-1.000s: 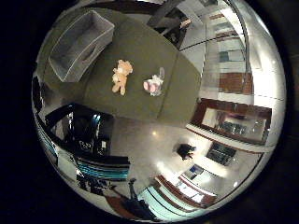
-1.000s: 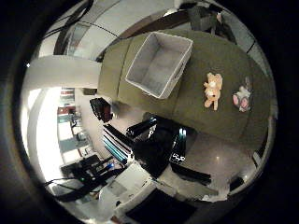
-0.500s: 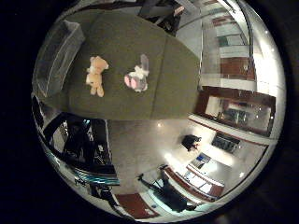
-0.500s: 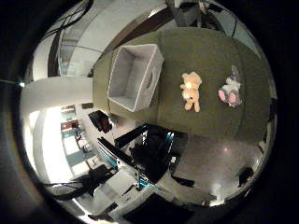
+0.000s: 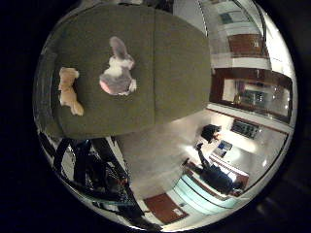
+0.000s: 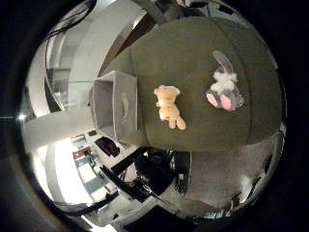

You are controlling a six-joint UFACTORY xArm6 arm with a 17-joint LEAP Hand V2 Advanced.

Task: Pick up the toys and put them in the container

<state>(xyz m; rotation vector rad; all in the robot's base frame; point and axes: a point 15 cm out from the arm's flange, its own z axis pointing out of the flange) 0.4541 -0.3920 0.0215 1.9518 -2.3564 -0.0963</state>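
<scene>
toys on the counter, container at its end

an olive-green cloth covers the counter. a tan teddy bear lies on it near the front edge, between a grey fabric container and a grey-and-white plush rabbit with pink foot soles. the container stands upright and open-topped at one end of the counter, just beside the bear but apart from it. the rabbit lies well apart from the container, near the bear without touching. no part of the hand shows, so i cannot tell how the fingers stand.
</scene>
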